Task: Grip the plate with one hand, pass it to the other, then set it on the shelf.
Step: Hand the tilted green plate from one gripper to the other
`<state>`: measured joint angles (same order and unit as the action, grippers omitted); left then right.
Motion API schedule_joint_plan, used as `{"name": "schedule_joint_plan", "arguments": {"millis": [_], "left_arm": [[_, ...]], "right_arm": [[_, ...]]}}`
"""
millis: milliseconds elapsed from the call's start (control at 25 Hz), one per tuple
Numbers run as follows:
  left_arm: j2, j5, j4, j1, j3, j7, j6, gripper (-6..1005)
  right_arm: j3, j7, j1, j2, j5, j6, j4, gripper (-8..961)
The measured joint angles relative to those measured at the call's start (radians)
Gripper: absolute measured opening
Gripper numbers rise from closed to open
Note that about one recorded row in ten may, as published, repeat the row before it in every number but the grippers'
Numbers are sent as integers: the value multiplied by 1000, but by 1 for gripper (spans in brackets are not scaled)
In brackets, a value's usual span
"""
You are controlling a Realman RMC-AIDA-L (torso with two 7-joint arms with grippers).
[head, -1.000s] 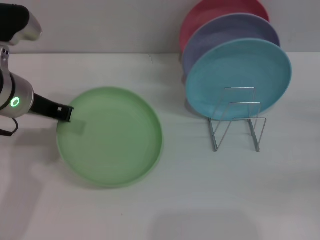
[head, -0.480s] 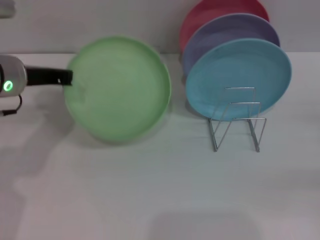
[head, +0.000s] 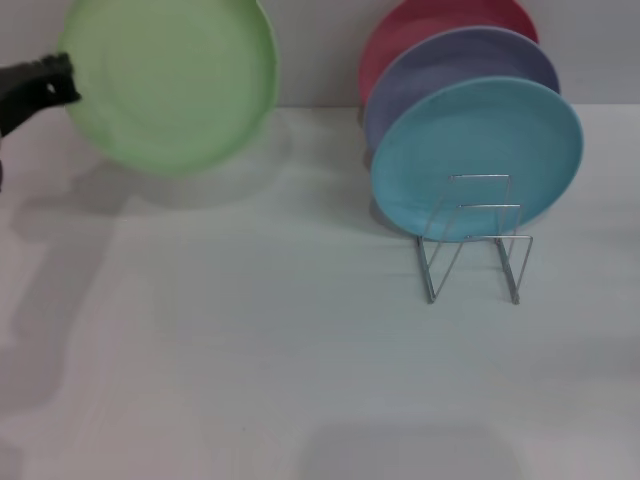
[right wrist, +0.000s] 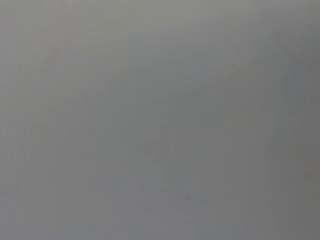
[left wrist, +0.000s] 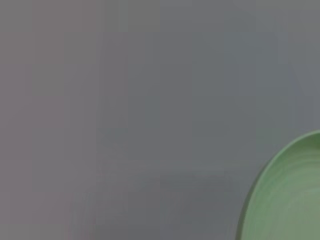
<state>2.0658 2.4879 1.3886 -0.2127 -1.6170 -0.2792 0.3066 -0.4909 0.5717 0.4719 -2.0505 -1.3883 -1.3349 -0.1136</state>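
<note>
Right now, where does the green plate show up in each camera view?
Head view: the green plate is at upper left, lifted off the table, the left gripper on its rim.
Left wrist view: only its edge shows, lower right corner.
Right wrist view: not in it.
Shared landmark: the plate's rim itself.

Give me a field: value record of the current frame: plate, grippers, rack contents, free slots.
plate: light green plate, lifted off the table, face toward the head camera, at the far left
left gripper: clamped on the plate's left rim
right gripper: not in view
shelf: silver wire rack on the table, at the right
rack contents: light blue plate in front, lavender plate behind it, red plate at the back, all standing on edge
free slots: front wire loops ahead of the blue plate hold nothing
handover: not yet done
</note>
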Motion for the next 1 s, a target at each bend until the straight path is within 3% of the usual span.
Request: {"name": "schedule_joint_plan", "arguments": {"millis": [360, 680, 800, 1000], "left_arm": [[-5, -2, -196, 62, 229, 45, -604, 34], [2, 2, -510, 47, 462, 216, -1162, 33], [8, -4, -647, 21, 524, 300, -1306, 33], [13, -10, -785, -3, 584, 409, -1384, 34]], "right_arm": [[4, -1, 5, 0, -2, 3, 0, 543], [6, -2, 1, -1, -3, 3, -1, 543], [6, -2, 0, -1, -3, 4, -1, 543], [6, -3, -2, -1, -3, -1, -2, 542]]}}
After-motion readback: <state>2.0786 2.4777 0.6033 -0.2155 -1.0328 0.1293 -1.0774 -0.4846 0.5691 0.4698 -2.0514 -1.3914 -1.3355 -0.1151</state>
